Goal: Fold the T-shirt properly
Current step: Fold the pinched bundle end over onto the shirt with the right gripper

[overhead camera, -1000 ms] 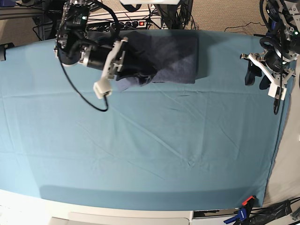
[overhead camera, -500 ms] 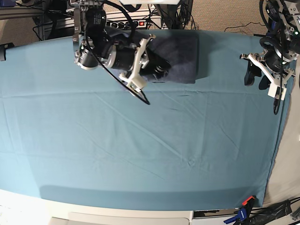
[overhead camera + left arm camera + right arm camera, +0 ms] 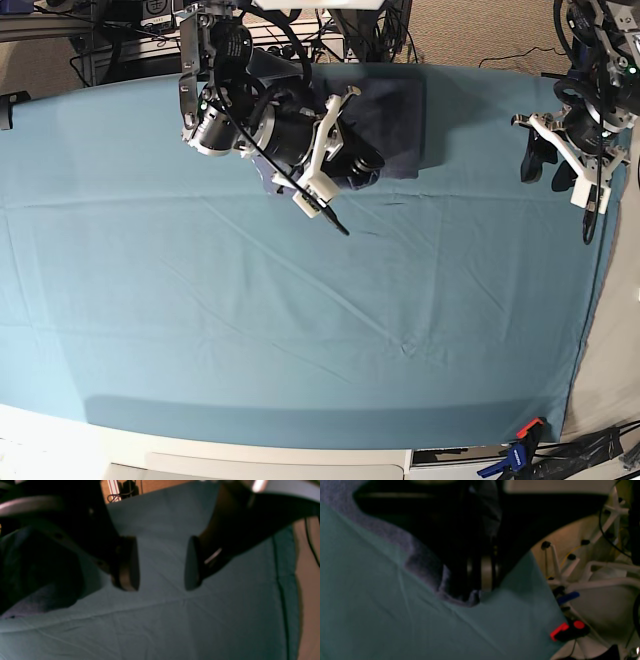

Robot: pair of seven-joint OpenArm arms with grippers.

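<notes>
The blue-grey T-shirt lies as a folded bundle at the far middle of the table. My right gripper is well above its near left edge. In the right wrist view its dark fingers are shut, with a fold of the T-shirt gathered at their tips. My left gripper hovers near the table's right edge, well away from the shirt. The left wrist view shows its pads spread apart over bare cloth, with nothing between them.
A teal table cloth covers the whole table. Its right edge drops off just past the left arm. A red and blue clamp grips the near right corner. Cables and a power strip sit behind the far edge.
My right arm has swung to the right across the T-shirt, carrying its left part over the bundle. The left arm has stayed still.
</notes>
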